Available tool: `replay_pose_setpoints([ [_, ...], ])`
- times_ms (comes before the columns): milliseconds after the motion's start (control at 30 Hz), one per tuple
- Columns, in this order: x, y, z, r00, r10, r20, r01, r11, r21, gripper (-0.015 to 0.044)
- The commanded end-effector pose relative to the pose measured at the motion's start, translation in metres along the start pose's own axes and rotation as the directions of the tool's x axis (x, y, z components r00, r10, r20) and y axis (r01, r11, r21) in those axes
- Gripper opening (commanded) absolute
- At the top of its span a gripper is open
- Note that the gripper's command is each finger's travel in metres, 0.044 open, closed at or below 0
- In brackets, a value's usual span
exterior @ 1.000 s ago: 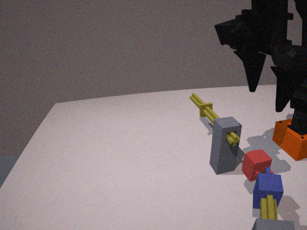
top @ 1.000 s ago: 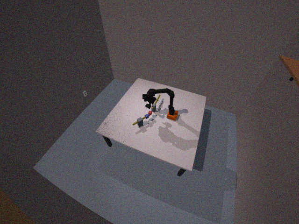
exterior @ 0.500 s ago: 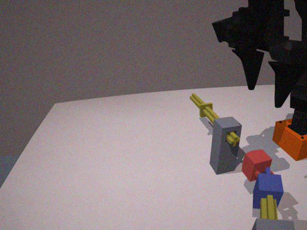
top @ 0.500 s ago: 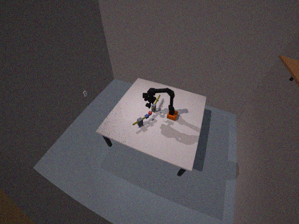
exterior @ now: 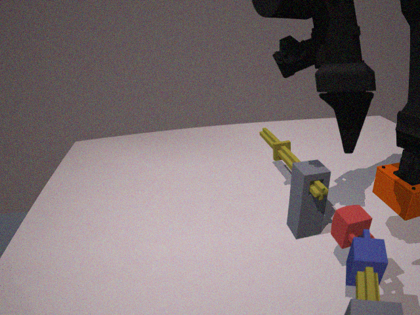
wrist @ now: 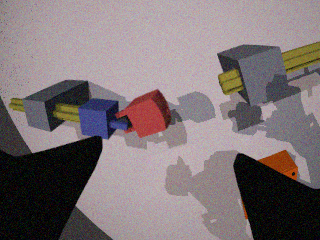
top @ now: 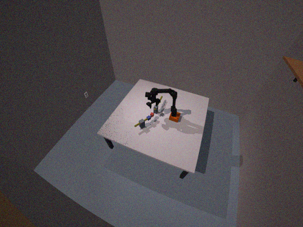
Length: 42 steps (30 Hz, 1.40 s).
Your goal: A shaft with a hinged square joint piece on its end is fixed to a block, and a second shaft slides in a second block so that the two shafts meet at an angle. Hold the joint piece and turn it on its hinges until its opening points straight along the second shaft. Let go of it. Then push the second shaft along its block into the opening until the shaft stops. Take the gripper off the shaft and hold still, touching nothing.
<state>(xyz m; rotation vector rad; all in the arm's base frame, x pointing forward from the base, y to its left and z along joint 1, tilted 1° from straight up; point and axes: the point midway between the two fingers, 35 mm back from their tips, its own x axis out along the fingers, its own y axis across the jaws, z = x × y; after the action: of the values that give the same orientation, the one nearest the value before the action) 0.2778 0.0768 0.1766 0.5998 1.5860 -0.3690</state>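
The red joint piece [top: 152,114] [exterior: 351,220] [wrist: 147,114] hangs on hinges from the blue part [top: 148,117] [exterior: 367,251] [wrist: 97,117] on the first yellow shaft [exterior: 367,285] [wrist: 67,113]. That shaft sits in the first grey block [top: 141,123] [exterior: 375,308] [wrist: 37,111]. The second yellow shaft [top: 160,99] [exterior: 288,158] [wrist: 231,82] passes through the second grey block [top: 155,109] [exterior: 298,203] [wrist: 262,70]; a gap separates its near end from the red piece. Whether the opening lines up exactly is unclear. My gripper [top: 153,106] [wrist: 171,152] is open and empty above the parts, touching nothing.
A square yellow collar [exterior: 277,152] sits on the second shaft beyond its block. The orange arm base [top: 174,117] [exterior: 390,186] [wrist: 281,165] stands beside the assembly. Arm shadows fall across the white table [top: 171,146] [exterior: 135,203].
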Motion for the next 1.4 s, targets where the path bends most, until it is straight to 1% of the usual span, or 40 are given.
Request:
replay_pose_setpoints([
  [0,0.006,-0.008,0.004,0.999,0.037,-0.037,-0.031,0.989,0.148,0.0440],
  [200,0.012,-0.018,0.011,0.993,0.095,-0.072,-0.065,0.938,0.340,0.0440],
  [400,0.017,-0.028,0.018,0.982,0.159,-0.100,-0.085,0.851,0.518,0.0440],
  [600,0.021,-0.039,0.024,0.967,0.227,-0.117,-0.090,0.731,0.676,0.0440],
  [833,0.025,-0.051,0.030,0.942,0.310,-0.126,-0.073,0.559,0.826,0.0440],
  [933,0.026,-0.053,0.032,0.936,0.328,-0.126,-0.067,0.519,0.852,0.0440],
  [1267,0.026,-0.053,0.032,0.936,0.328,-0.126,-0.067,0.519,0.852,0.0440],
  [1367,0.025,-0.057,0.037,0.941,0.318,-0.113,-0.088,0.555,0.827,0.0440],
])
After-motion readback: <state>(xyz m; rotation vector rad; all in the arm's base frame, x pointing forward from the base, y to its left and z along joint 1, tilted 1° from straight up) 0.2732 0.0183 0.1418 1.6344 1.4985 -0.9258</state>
